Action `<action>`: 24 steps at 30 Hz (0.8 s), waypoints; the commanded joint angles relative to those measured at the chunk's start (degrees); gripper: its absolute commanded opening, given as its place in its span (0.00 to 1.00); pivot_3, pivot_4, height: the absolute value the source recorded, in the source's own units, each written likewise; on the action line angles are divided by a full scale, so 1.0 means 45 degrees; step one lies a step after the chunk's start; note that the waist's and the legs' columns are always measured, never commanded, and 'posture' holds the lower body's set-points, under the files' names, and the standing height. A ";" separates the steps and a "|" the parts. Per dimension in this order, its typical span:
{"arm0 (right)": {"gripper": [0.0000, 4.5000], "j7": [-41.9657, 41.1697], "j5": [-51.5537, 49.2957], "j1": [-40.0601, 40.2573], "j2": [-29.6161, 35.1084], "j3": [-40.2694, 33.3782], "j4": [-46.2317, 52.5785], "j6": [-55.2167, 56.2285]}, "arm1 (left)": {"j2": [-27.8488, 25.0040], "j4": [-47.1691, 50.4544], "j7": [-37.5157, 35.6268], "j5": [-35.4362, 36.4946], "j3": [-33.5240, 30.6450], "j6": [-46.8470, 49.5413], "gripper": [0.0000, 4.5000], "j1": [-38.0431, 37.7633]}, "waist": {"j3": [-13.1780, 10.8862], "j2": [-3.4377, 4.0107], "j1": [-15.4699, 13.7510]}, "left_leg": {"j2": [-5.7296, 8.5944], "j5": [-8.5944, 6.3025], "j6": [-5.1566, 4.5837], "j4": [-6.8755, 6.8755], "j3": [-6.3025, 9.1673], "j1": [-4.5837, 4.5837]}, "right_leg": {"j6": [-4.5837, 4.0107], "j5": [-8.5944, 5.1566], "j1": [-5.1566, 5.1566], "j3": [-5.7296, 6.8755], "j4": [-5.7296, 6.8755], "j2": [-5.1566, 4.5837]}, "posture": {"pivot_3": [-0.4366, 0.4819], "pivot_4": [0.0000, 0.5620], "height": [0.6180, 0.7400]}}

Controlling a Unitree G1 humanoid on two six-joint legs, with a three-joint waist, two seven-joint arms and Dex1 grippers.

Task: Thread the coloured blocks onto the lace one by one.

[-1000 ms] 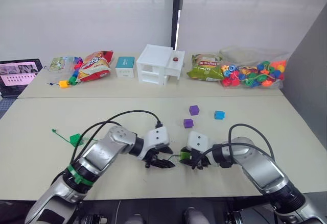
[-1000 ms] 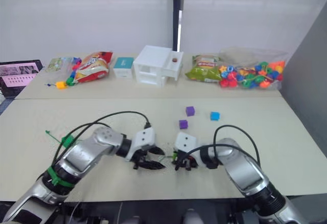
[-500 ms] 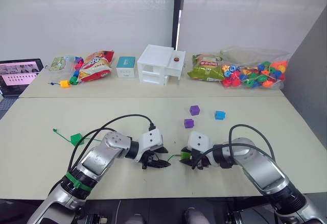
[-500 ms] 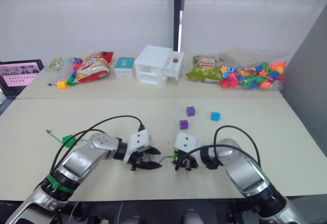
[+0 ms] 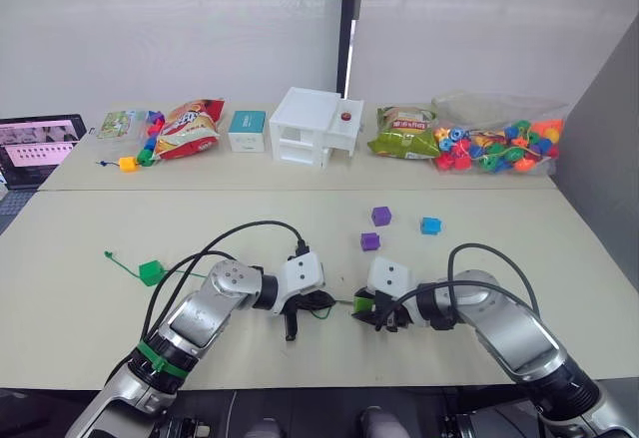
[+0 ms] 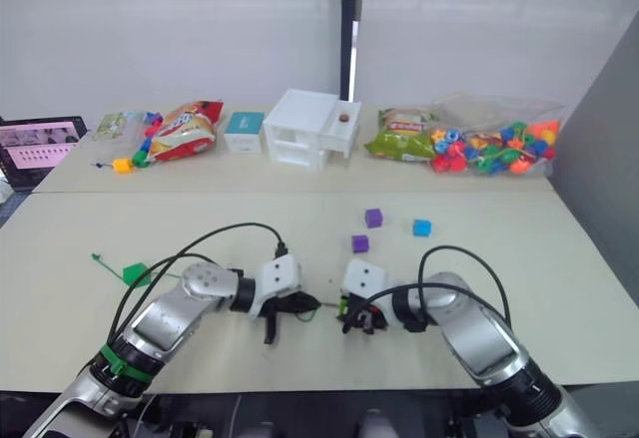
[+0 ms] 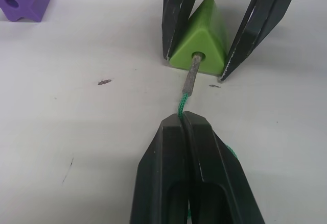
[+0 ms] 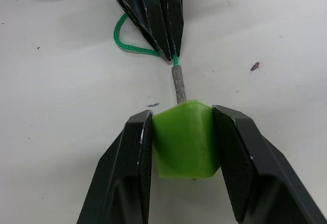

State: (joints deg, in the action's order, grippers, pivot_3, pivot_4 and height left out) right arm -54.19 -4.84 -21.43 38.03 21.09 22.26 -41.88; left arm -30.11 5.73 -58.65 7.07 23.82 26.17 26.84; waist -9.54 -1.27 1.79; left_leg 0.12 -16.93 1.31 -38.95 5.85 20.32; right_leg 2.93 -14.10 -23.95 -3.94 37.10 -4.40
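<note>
Low in the centre of the head view, the right gripper (image 8: 186,132) clamps the light green plastic block (image 8: 185,140) against the table so its hole faces the left gripper (image 7: 185,127). That one is pinched tight on the thin green lace (image 7: 181,104) just behind its stiff grey tip (image 7: 190,77), keeping the tip rigid as it enters the hole.

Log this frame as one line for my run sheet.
left pincer: shut on thin green lace | grey tip entering light green plastic block | right pincer: shut on block
</note>
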 commanded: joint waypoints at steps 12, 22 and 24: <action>0.29 0.0177 -0.0253 0.0293 0.0090 0.0269 0.0212 -0.0514 | 0.1493 -0.0209 -0.0142 -0.0164 0.0687 0.0017 0.01 0.0958 | 0.0000 -0.0001 -0.0095 | 0.0002 0.0000 0.0000 -0.0002 -0.0001 0.0002 | 0.0000 0.0000 0.0001 0.0000 -0.0001 0.0000 | 0.48 0.27 1.00; 0.29 0.0525 -0.0300 0.0353 -0.0117 0.0193 0.0160 -0.0656 | 0.1169 0.0450 -0.0929 0.0656 0.0368 0.1243 0.27 0.0832 | 0.0001 -0.0002 -0.0131 | 0.0001 0.0000 0.0000 -0.0002 -0.0002 -0.0001 | 0.0000 0.0000 0.0002 -0.0001 -0.0001 0.0002 | 0.48 0.27 1.00; 0.53 0.0750 -0.0362 0.0486 -0.0240 0.0009 0.0226 -0.0648 | 0.1022 0.0597 -0.1006 0.0829 0.0135 0.1341 0.42 0.0823 | 0.0002 -0.0003 -0.0128 | -0.0001 0.0000 0.0000 -0.0002 -0.0002 0.0000 | 0.0000 0.0000 0.0001 0.0000 -0.0001 0.0003 | 0.48 0.27 1.00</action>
State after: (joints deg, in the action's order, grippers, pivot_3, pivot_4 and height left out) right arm -51.46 -5.85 -20.32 37.34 20.14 23.19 -43.93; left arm -25.79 5.58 -61.78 8.75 24.82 31.85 30.54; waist -9.53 -1.29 1.21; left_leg 0.11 -16.93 1.31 -38.96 5.84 20.31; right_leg 2.93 -14.10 -23.95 -3.94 37.10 -4.39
